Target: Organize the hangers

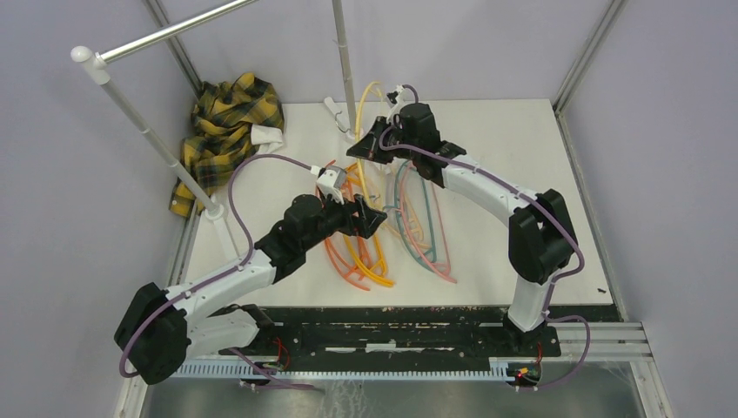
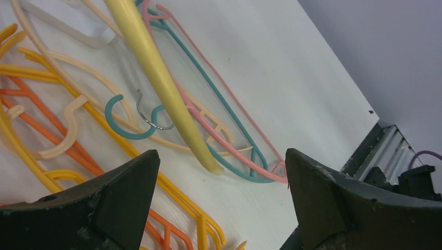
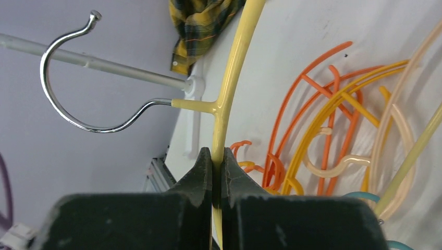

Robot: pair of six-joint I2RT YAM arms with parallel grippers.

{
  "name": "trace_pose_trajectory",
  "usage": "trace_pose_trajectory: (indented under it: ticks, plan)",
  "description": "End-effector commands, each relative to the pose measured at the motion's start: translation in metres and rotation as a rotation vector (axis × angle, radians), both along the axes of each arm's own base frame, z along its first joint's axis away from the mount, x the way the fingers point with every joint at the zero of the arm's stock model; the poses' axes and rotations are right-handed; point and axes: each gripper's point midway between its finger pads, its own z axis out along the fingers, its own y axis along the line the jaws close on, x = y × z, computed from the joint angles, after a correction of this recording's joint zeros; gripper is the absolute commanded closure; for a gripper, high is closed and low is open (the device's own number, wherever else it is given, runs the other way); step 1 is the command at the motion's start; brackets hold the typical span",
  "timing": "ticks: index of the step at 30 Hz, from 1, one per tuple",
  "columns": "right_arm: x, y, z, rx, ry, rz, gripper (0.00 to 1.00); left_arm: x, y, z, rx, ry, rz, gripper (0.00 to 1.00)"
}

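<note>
My right tool (image 3: 218, 156) is pinched on the yellow hanger (image 3: 232, 67) just below its hook (image 3: 68, 78), a sound hold since the thin arm looks light and whippy, while the left tool (image 2: 221, 172) hangs wide apart over the other hangers (image 1: 357, 252) on the worktop (image 1: 522, 157).

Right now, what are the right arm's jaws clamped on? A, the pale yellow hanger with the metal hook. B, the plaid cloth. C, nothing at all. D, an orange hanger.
A: the right wrist view shows the right arm's jaws pinched shut on the thin bar of the pale yellow hanger.
</note>
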Motion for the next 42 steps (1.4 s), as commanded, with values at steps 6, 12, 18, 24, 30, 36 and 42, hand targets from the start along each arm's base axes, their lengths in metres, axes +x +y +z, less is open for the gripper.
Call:
trace_pose_trajectory:
  ticks: [6, 12, 18, 24, 30, 36, 42]
  plan:
    - [-0.037, -0.002, 0.086, 0.215, -0.072, 0.076, 0.99, 0.023, 0.015, 0.005, 0.058, -0.105, 0.204, 0.03]
    - [-0.060, 0.007, 0.095, 0.310, -0.015, 0.156, 0.99, 0.033, 0.019, 0.001, 0.079, -0.098, 0.261, 0.05]
    - [-0.077, 0.017, 0.081, 0.353, 0.075, 0.207, 0.99, 0.036, 0.017, -0.002, 0.051, -0.078, 0.278, 0.29]
    - [-0.086, 0.023, 0.077, 0.403, 0.112, 0.243, 0.99, 0.035, 0.022, -0.008, 0.057, -0.060, 0.306, 0.96]
    - [-0.095, 0.005, 0.056, 0.236, 0.091, 0.219, 0.48, 0.038, 0.075, -0.012, 0.110, 0.014, 0.572, 0.97]
    - [-0.096, -0.059, 0.013, -0.158, -0.010, 0.065, 0.20, 0.030, 0.132, 0.009, 0.179, 0.010, 0.813, 0.97]
    - [-0.091, -0.127, -0.013, -0.453, -0.057, -0.090, 0.15, 0.028, 0.164, 0.038, 0.312, -0.006, 0.956, 0.97]
